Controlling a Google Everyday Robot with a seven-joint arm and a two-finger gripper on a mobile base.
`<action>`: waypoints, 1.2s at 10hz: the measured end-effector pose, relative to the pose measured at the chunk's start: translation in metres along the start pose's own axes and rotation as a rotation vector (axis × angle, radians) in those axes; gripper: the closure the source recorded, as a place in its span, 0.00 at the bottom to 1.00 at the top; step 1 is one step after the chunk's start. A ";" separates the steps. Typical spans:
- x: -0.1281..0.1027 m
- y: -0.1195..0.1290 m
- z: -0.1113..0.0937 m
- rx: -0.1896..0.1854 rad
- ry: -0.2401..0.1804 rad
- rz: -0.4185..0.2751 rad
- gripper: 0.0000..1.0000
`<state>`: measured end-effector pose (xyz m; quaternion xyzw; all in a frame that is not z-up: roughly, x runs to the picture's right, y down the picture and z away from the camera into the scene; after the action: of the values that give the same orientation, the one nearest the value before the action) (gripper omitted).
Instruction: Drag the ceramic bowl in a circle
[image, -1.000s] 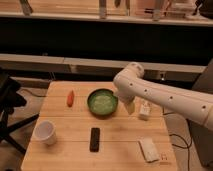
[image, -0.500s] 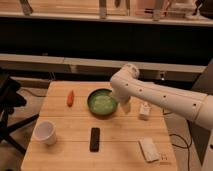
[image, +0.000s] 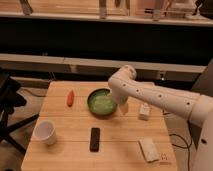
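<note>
Green-glazed bowl (image: 101, 103) sits on the counter (image: 65, 125) just beside the tool (image: 121, 103), spread wide at its rim; best hook that rim firmly, then sweep a slow, small circle clear of the white block (image: 144, 111).

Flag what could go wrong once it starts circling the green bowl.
1. The gripper is at the ceramic bowl, by its right rim as viewed, fingers open; a poor bite on the glossy rim could slip or tip it.
2. A wide circle could knock the orange item to its left or the small white box to its right.
</note>
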<state>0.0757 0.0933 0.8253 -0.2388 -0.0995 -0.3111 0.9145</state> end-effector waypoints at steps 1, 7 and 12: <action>-0.001 -0.001 0.004 -0.002 -0.007 -0.006 0.20; -0.007 0.000 0.028 -0.019 -0.052 -0.014 0.20; -0.007 0.001 0.038 -0.018 -0.085 -0.012 0.20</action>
<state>0.0695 0.1170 0.8556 -0.2596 -0.1368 -0.3070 0.9054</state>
